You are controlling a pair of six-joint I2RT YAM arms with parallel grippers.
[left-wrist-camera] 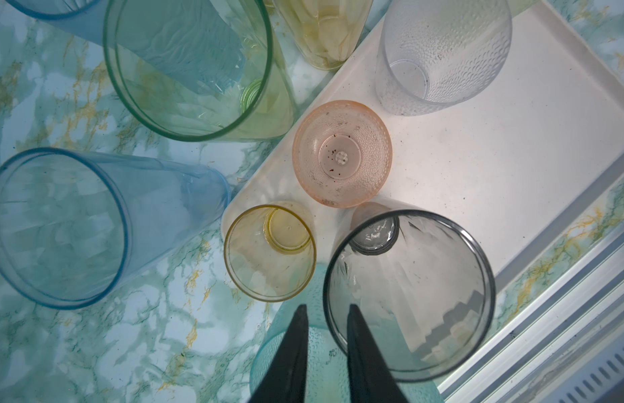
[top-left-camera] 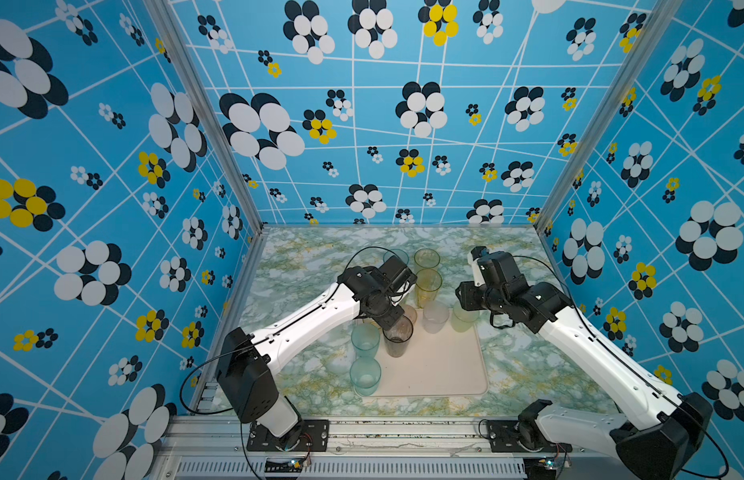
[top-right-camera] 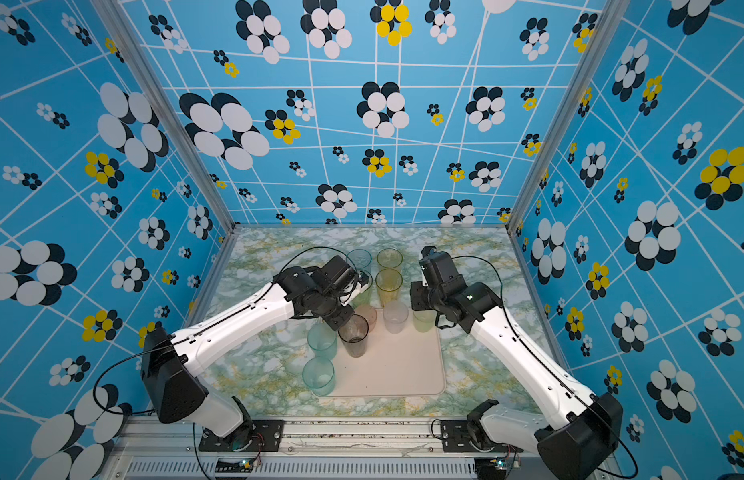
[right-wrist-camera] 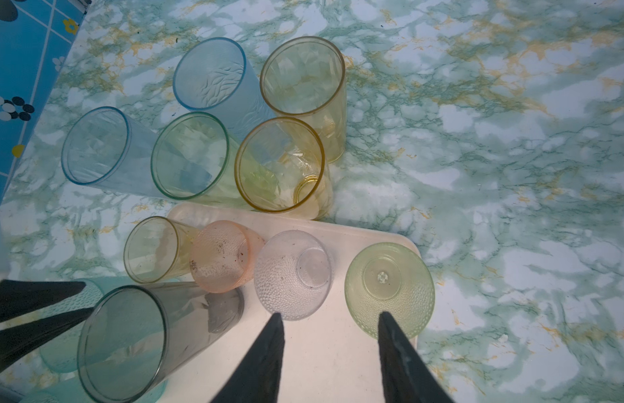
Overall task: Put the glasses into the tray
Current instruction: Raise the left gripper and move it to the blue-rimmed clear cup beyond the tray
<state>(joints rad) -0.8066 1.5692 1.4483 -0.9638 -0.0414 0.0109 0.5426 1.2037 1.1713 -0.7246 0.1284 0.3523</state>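
The cream tray [top-left-camera: 436, 365] lay on the marbled bench [top-left-camera: 303, 257] in the lower middle of both top views. Along its upper edge stood the pink tumbler [left-wrist-camera: 341, 153], the clear tumbler [left-wrist-camera: 443, 56] and the short green tumbler [right-wrist-camera: 389, 289]. The grey tumbler [top-left-camera: 397, 338] stood upright toward its upper left. A small amber tumbler [left-wrist-camera: 268, 251] sat at the tray's upper left corner; whether it was on the tray could not be told. Above the tray, on the bare bench, stood a tall green tumbler [right-wrist-camera: 190, 155], two blue tumblers [right-wrist-camera: 94, 146] and two tall amber tumblers [right-wrist-camera: 303, 76]. Two teal tumblers [top-left-camera: 365, 338] stood at the tray's left edge. The left claw [left-wrist-camera: 327, 307] was parted only a little, its fingers either side of the grey tumbler's rim with a gap showing on both sides, gripping nothing. The right claw [right-wrist-camera: 329, 314] hung part open and empty over the tray, near the clear and short green tumblers.
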